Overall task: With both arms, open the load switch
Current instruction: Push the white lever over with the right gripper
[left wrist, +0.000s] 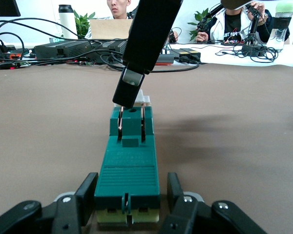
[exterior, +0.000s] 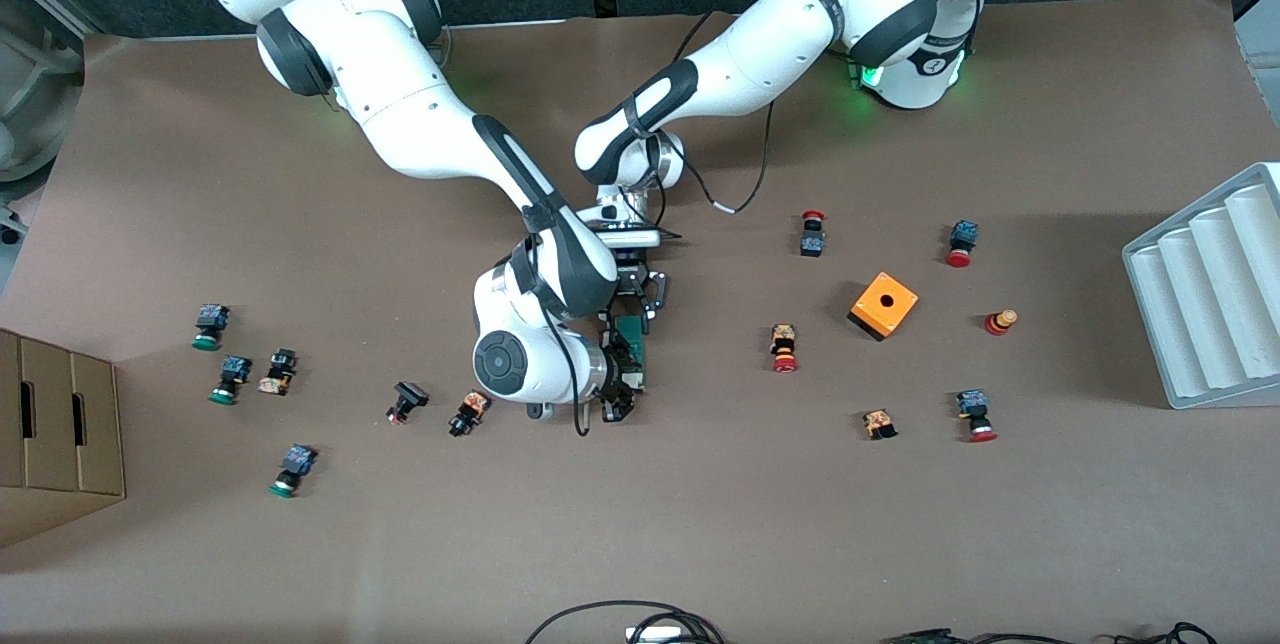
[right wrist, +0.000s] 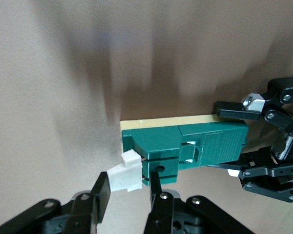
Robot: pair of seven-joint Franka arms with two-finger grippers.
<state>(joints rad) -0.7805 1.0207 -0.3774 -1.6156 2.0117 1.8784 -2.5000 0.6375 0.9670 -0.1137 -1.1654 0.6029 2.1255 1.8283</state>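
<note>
The load switch (exterior: 633, 344) lies on the brown table near its middle, a dark-green block with a ribbed part and a white end piece (right wrist: 124, 175). My left gripper (exterior: 647, 302) is shut on the end of the switch farther from the front camera. In the left wrist view its fingers (left wrist: 85, 192) flank the green body (left wrist: 129, 165). My right gripper (exterior: 617, 386) is shut on the white end piece at the nearer end, with its fingers (right wrist: 101, 192) on either side of it. That right finger (left wrist: 132, 83) also shows in the left wrist view, coming down onto the white piece.
An orange cube (exterior: 883, 304) and several small push buttons (exterior: 784, 348) lie toward the left arm's end. More buttons (exterior: 232, 376) and a cardboard box (exterior: 60, 424) are toward the right arm's end. A white ribbed tray (exterior: 1210, 294) stands at the table edge.
</note>
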